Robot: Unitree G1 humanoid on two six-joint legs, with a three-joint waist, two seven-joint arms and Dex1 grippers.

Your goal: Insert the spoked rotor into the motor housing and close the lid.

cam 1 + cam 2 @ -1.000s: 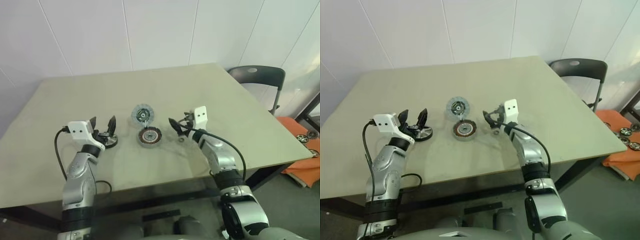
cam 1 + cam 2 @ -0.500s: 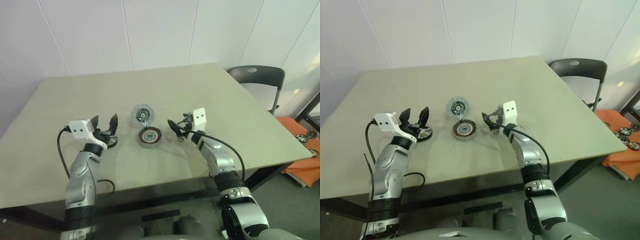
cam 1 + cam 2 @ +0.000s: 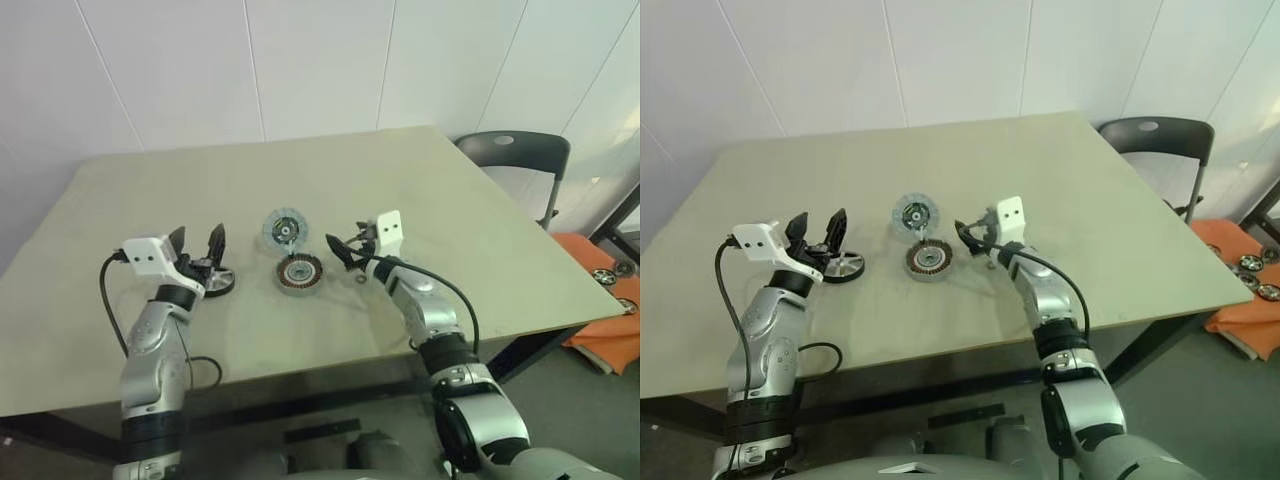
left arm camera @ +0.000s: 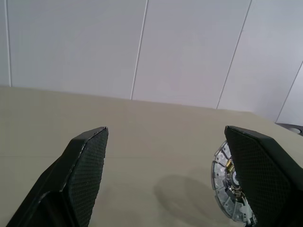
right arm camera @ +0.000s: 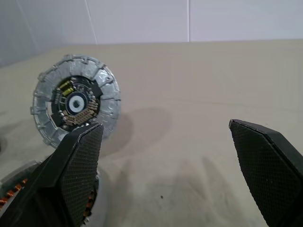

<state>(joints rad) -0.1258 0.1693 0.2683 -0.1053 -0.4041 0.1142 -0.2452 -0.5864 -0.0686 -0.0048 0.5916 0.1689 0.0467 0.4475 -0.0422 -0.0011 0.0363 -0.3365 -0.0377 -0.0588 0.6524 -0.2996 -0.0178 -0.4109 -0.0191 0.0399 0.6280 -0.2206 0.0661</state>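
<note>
Since a second ago my right gripper (image 3: 338,251) has slid left toward the middle of the surface (image 3: 450,200), and my left gripper (image 3: 196,250) has drifted slightly left. Both sets of jaws stand wide apart, holding nothing. The motor housing (image 3: 299,273) lies flat at centre, just left of the right gripper. The lid sits just beyond it on the far side, tilted up. A dark-rimmed round part (image 3: 218,282) lies on the surface under my left gripper. A chair (image 3: 520,165) stands at the far right.
</note>
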